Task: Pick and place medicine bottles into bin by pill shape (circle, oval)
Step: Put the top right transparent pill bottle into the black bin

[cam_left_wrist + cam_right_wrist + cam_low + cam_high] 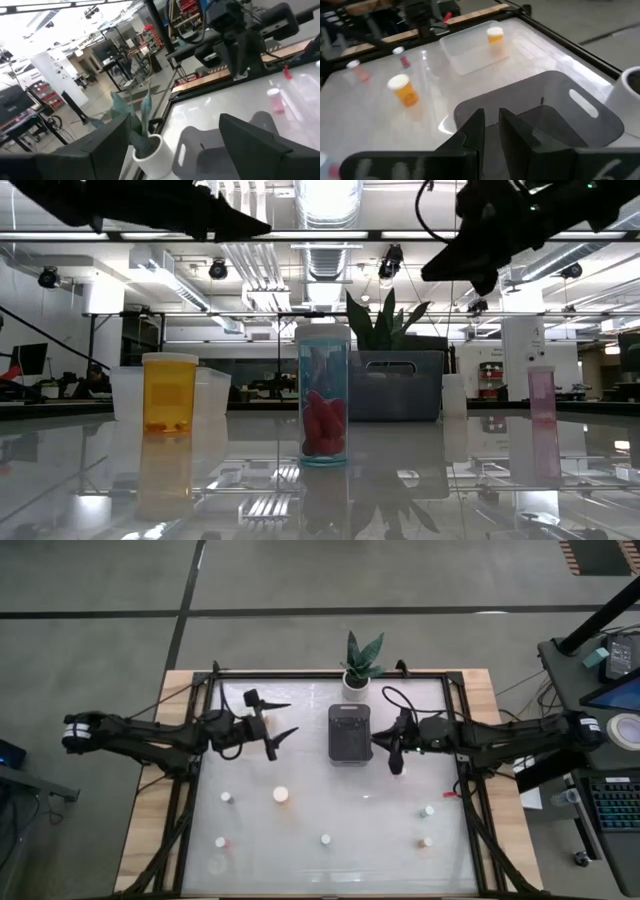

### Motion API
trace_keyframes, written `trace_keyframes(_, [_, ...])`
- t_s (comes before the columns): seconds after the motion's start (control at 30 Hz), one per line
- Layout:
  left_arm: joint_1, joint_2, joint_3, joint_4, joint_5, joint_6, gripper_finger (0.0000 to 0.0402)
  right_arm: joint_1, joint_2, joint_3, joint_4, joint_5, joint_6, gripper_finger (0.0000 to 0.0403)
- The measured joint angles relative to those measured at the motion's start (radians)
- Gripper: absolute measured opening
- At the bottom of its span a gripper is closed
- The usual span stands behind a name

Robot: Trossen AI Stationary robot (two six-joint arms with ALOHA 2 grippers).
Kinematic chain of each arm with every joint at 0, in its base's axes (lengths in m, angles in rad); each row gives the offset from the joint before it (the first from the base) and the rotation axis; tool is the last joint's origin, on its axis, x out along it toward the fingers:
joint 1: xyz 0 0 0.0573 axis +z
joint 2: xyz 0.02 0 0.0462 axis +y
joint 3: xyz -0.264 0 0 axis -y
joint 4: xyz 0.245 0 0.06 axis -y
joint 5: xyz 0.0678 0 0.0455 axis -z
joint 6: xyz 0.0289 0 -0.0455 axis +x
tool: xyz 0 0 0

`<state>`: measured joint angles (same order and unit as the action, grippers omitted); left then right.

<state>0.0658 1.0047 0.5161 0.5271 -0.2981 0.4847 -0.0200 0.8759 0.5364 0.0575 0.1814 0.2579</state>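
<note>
Several small white-capped medicine bottles stand on the white table's near half: an orange one [281, 795] [402, 90], a thin one [228, 797], one with red pills [326, 838] [324, 395], and a pinkish one [541, 395] [274, 99]. The grey bin [350, 732] sits mid-table, in front of the plant. My left gripper [285, 720] [175, 145] hovers open, pointing level at the bin's left side. My right gripper [378, 740] [491, 130] hangs shut at the bin's right rim. Only the right one holds something small.
A potted green plant [358, 665] stands at the far edge behind the bin. In the right wrist view a clear tray [470, 47] holding an orange-bodied bottle [495, 35] lies toward the far left corner. A black frame [470, 800] borders the table.
</note>
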Motion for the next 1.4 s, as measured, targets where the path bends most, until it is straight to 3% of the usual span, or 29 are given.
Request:
trace_keyframes(0.5, [0.000, -0.059, -0.049, 0.037, -0.022, 0.022, 0.0286, 0.000, 0.157, 0.191, -0.140, 0.004, 0.203, 0.0047])
trace_keyframes(1.13, [0.000, -0.059, -0.050, 0.031, -0.034, 0.029, 0.0286, -0.059, 0.280, 0.466, -0.849, 0.003, 0.562, 0.0047])
trace_keyframes(1.4, [0.000, -0.059, -0.050, 0.032, -0.033, 0.029, 0.0286, -0.149, 0.348, 0.471, -0.896, -0.006, 0.555, 0.0049])
